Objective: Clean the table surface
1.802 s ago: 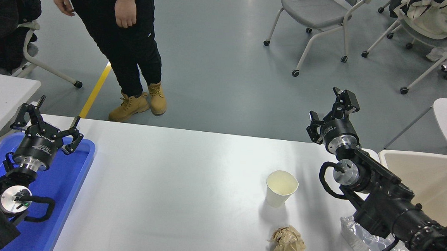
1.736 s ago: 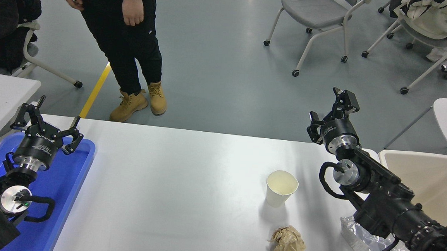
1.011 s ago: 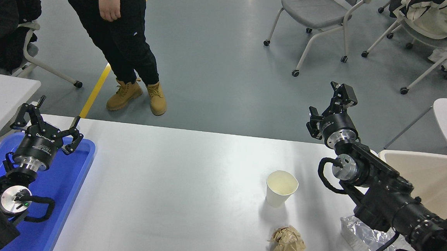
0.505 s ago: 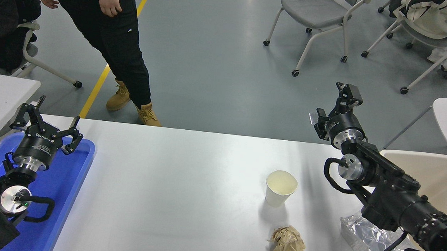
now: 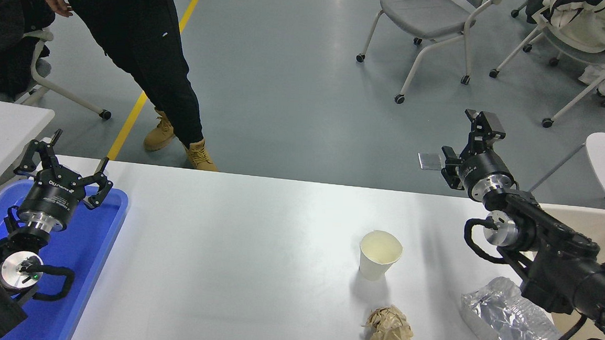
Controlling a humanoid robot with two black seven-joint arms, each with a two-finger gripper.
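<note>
The table surface (image 5: 234, 260) is a large glossy white top. On it stand a white paper cup (image 5: 380, 254), upright and empty, a crumpled brown paper ball (image 5: 390, 329) in front of it, and a silver foil bag (image 5: 519, 323) at the right front. My right gripper (image 5: 464, 143) is open and empty, raised above the table's far right edge, up and to the right of the cup. My left gripper (image 5: 64, 155) is open and parked over a blue tray (image 5: 96, 241) at the lower left.
A beige bin (image 5: 601, 230) stands off the table's right end, partly behind my right arm. A person's legs (image 5: 146, 60) stand at the far left side. Wheeled chairs (image 5: 432, 20) stand on the floor beyond. A smaller white table (image 5: 0, 125) is at far left.
My right arm has swung to the right and slightly back, uncovering more of the foil bag. The person has stepped to the left. The left arm has not moved.
</note>
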